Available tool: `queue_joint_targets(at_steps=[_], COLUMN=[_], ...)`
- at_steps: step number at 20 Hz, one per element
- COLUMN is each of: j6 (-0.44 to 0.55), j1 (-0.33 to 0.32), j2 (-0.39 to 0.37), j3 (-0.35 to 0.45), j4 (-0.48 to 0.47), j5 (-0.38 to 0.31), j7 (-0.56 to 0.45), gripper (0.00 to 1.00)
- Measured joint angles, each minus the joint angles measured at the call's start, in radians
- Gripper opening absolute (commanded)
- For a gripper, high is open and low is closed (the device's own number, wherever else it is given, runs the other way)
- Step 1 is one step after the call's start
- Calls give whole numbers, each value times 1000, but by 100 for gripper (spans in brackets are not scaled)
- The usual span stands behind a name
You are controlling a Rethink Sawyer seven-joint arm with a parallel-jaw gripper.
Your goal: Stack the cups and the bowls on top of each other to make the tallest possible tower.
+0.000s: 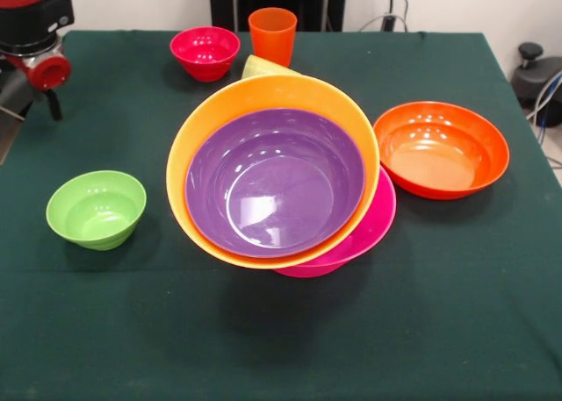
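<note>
Tower (277, 186) is seen mid-table, tilted: purple bowl (274, 182) nested in yellow-orange bowl (198, 129), pink bowl (373, 225) beneath. Orange-red bowl (442, 149) is set just right; small green bowl (96, 209) left; red bowl (205, 53) and orange cup (272, 35) behind. Gripper (39, 76) state cannot be told.

The tower (281, 186) leans toward the camera: purple bowl (274, 180) nested in yellow-orange bowl (211, 120), pink bowl (369, 230) underneath, mid-table.
</note>
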Motion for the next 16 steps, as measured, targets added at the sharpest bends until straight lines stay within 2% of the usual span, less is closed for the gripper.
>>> queue_joint_targets(at_steps=[10,16], j6=[20,80], j1=[0,2], j2=[-13,-30], j3=[8,8], j4=[-3,-13], j5=[0,0], j7=[0,0], gripper=[100,100])
